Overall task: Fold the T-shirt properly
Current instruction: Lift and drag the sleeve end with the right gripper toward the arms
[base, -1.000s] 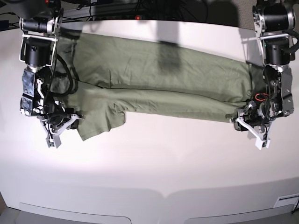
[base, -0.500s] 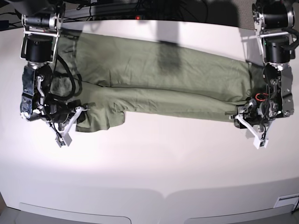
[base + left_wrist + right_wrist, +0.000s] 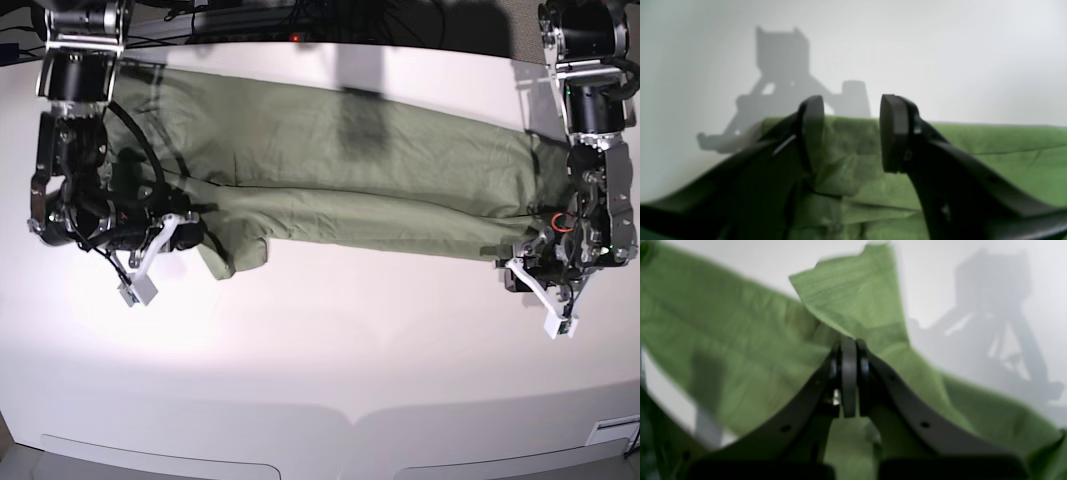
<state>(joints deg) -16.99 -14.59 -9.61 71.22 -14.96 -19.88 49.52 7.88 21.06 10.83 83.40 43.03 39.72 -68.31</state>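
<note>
The sage-green T-shirt (image 3: 350,170) lies stretched across the white table, folded lengthwise into a long band. In the base view my right arm stands at its left end by the sleeve (image 3: 228,262), which is bunched up. My right gripper (image 3: 849,346) is shut, and the T-shirt's cloth (image 3: 740,340) rises in a tent to its tips, so it looks pinched there. At the other end my left gripper (image 3: 852,130) is open. It hangs just above the T-shirt's (image 3: 973,150) corner and edge, with nothing between its pads (image 3: 893,133).
Bare white table (image 3: 320,360) stretches from the shirt to a seam near the front edge. Cables and dark equipment (image 3: 300,20) line the back edge behind the shirt. Each arm's base stands at a back corner.
My right gripper has closed fully and moved right, toward the shirt. The sleeve that hung toward the front is now drawn in and bunched. My left arm shifted slightly frontward.
</note>
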